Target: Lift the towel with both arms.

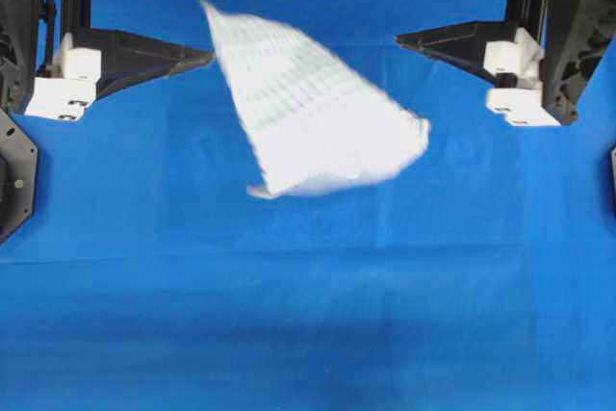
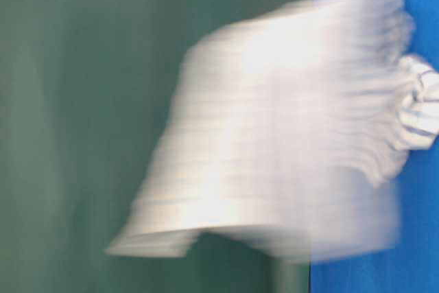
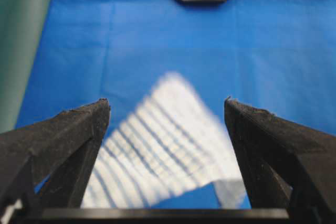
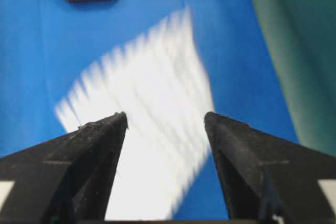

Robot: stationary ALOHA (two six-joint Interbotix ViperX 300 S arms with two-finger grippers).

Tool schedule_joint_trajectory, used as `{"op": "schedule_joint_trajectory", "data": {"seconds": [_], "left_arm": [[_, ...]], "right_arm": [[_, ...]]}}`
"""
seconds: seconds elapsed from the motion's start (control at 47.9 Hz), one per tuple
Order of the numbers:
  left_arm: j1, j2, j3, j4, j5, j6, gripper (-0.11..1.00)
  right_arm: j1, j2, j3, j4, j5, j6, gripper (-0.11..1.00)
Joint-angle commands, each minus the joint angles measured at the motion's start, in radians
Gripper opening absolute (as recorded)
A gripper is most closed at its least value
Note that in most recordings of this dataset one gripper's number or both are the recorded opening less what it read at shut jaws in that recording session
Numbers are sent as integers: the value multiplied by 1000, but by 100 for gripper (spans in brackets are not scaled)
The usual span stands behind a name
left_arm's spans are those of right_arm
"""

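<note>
Towel [image 1: 313,108] motion-blurred, loose between arms over blue cloth [image 1: 289,315] on desk. Left fingers [image 3: 84,129] spread wide, empty. Right fingers [image 4: 105,140] spread wide, empty.

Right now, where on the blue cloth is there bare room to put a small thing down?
The broad strip of blue tablecloth along the near edge of the overhead view is bare, below the blurred towel. Narrower bare patches lie between the towel and the open left gripper and the open right gripper. The middle is taken.
</note>
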Motion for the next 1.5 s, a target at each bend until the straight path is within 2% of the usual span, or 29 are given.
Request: {"op": "schedule_joint_trajectory", "data": {"seconds": [0.0, 0.23, 0.417, 0.668, 0.856, 0.939, 1.294, 1.482], "left_arm": [[2, -12, 18, 0, -20, 0, 86], [0, -49, 150, 0, -155, 2, 86], [2, -69, 270, 2, -275, 3, 85], [2, -43, 446, 0, -396, 2, 85], [0, -5, 565, -2, -512, 2, 85], [0, 14, 607, -2, -560, 2, 85], [2, 156, 765, -8, -787, -6, 85], [2, 247, 801, -9, -871, -11, 85]], "right_arm": [[3, -6, -20, -5, -8, -2, 65], [3, -6, 21, -2, -34, 11, 65], [8, -5, 129, 2, -100, 17, 65], [3, -3, 342, 2, -284, 55, 65], [0, 14, 514, 2, -479, 114, 65], [-5, 29, 565, 2, -529, 138, 65], [-12, 166, 676, 2, -669, 170, 65], [-31, 261, 699, 2, -723, 170, 65]]}}
